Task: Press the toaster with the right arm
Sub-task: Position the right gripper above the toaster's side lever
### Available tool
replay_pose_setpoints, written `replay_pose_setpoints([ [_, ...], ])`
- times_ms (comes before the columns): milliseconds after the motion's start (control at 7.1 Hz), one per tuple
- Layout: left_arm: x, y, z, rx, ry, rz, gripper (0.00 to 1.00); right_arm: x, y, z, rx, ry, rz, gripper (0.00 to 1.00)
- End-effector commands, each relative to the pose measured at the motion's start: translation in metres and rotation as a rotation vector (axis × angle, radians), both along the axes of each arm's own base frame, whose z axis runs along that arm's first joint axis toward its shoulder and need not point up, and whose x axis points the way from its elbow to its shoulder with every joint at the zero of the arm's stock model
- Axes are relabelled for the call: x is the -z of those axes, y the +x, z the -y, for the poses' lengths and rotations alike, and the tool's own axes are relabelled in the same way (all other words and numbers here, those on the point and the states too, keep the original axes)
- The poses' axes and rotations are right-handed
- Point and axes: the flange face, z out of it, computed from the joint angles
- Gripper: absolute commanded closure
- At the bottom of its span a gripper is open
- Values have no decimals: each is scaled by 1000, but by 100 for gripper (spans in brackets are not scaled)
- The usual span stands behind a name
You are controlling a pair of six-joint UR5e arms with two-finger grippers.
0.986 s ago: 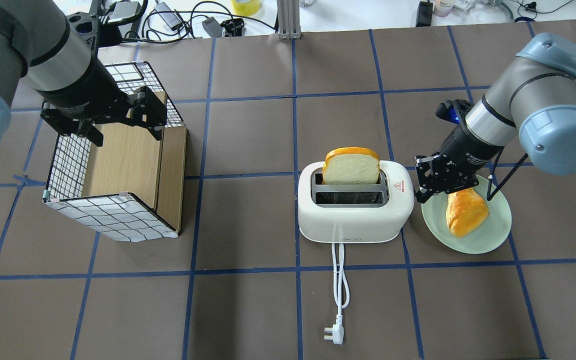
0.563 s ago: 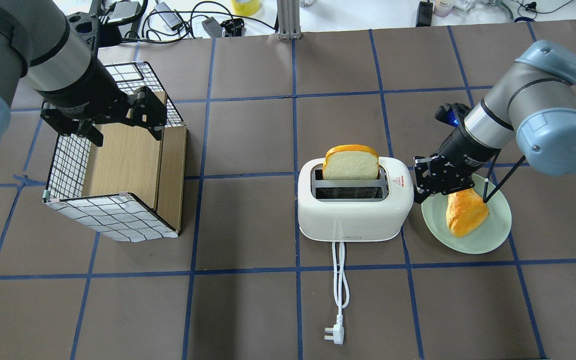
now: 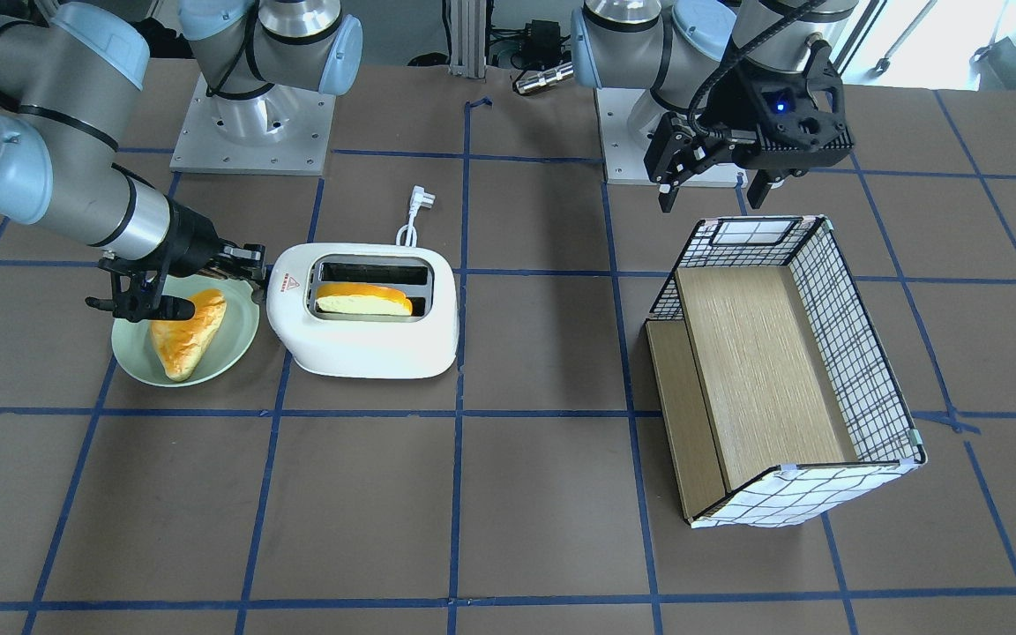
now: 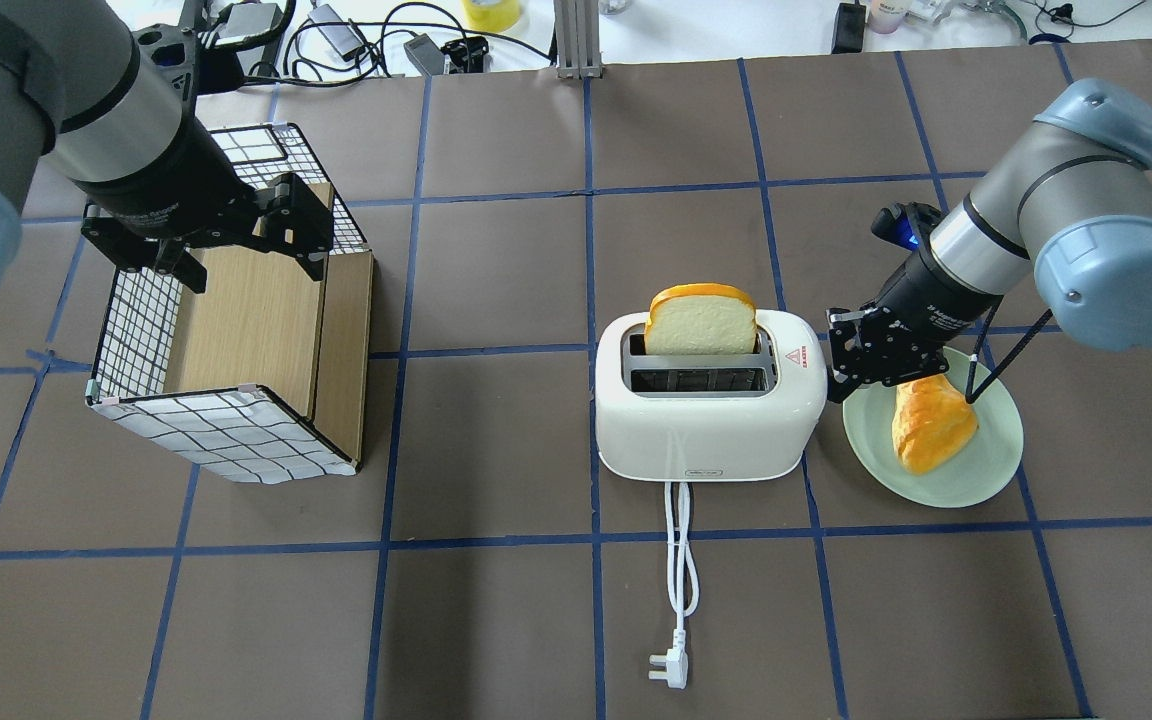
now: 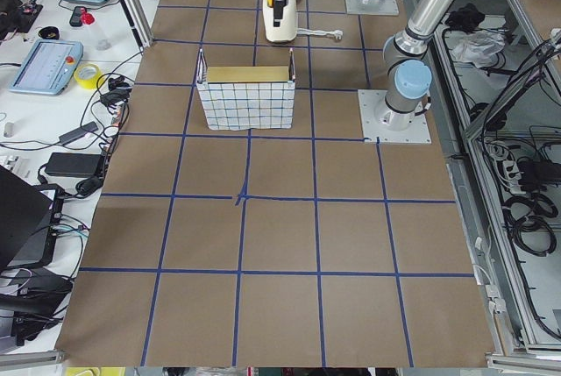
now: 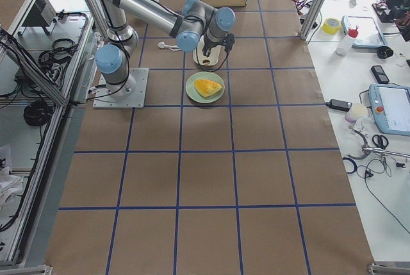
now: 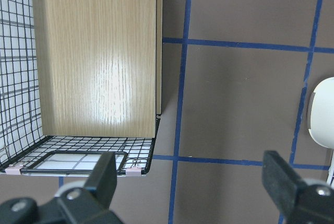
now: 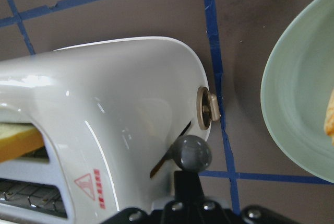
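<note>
The right gripper is pinched shut with nothing in it. The grey lever knob sits right at its tip; I cannot tell if they touch. The white toaster is just ahead. Push the knob straight down along its slot, slow and steady. The green plate lies close beside the gripper, so keep off its rim.

Losing the fingertips of the right gripper beside the end of the toaster overhead, jaw spacing unreadable. Slicing the gripper body off at the wrist view's bottom edge. Clipping the green plate beside it. Shrinking all to specks side-on.
</note>
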Motion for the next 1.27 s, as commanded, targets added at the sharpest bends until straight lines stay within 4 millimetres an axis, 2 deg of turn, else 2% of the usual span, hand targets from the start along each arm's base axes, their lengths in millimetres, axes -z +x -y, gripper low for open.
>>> replay_pose_setpoints([
  [0, 0, 0, 0, 0, 0, 0, 0, -20, -4, 9, -11, -53, -24, 100],
  [1127, 0, 0, 0, 0, 0, 0, 0, -11, -2, 9, -12, -62, -13, 100],
])
